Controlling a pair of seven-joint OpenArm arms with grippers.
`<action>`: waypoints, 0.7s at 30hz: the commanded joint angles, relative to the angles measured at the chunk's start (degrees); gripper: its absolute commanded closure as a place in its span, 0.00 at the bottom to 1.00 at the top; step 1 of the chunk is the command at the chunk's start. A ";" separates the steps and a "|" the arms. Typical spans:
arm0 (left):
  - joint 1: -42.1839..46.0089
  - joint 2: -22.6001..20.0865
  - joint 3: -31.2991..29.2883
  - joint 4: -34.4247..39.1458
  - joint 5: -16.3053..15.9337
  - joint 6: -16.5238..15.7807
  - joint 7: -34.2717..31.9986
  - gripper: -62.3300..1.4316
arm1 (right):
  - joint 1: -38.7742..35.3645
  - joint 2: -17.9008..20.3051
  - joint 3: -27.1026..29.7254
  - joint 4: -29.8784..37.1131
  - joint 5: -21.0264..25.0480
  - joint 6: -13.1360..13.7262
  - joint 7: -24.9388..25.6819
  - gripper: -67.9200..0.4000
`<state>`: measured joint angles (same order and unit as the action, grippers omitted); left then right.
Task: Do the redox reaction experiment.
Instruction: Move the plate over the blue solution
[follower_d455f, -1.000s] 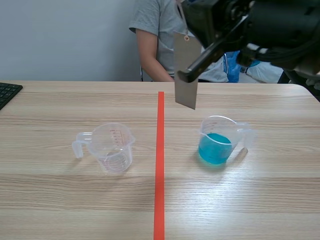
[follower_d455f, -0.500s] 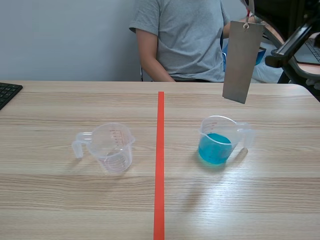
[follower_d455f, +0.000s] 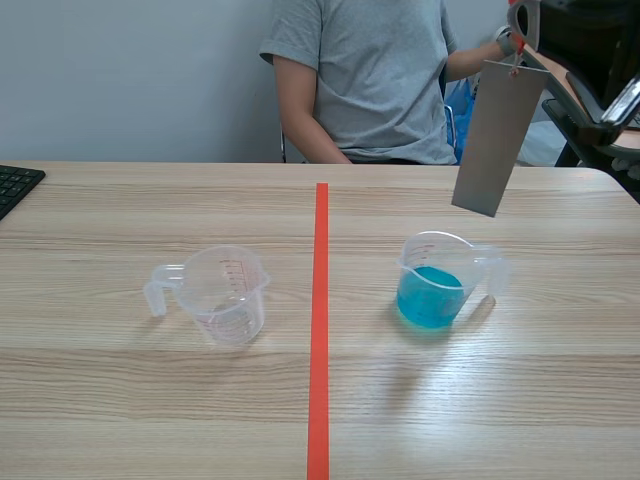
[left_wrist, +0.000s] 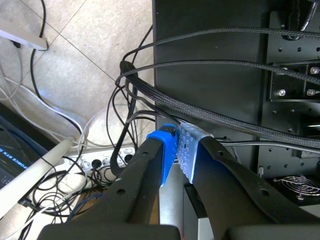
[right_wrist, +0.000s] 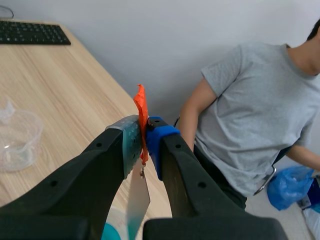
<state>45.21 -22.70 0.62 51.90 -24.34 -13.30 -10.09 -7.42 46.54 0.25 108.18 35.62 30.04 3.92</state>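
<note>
**Metal plate hung just short of the blue solution**

On the counter, the empty measuring cup stood left of the orange tape line. The measuring cup of blue liquid stood right of it, handle turned outward.

Above and a little beyond that cup's far rim hung the metal plate. Its long axis was near vertical, with the lower edge tilted slightly toward the cup. It was clear of both rim and liquid.

The right end effector was clamped on the orange tag from which the plate dangled, so the cup lay below it and slightly toward the robot. Dipping would likely call for a short pull back, then a descent.

The left end effector was closed on nothing and faced floor cables away from the counter, so the right arm was plainly the nearer.

A person sat beyond the far edge.
</note>
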 joint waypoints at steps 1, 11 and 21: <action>0.59 0.13 -0.26 0.92 -0.11 -0.11 -0.46 0.90 | 2.16 0.76 -0.79 0.07 0.85 0.92 0.61 0.98; 0.61 0.13 -0.26 0.92 -0.11 -0.13 -0.46 0.90 | 6.47 0.74 -7.41 -2.67 0.83 1.57 0.55 0.98; 0.66 -0.52 -0.26 0.94 -0.11 -0.04 -0.70 0.90 | 6.47 0.76 -7.39 -2.67 0.83 1.53 0.50 0.98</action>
<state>45.21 -22.74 0.62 51.90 -24.34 -13.30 -10.11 -1.78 46.52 -8.01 104.99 35.59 31.99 3.57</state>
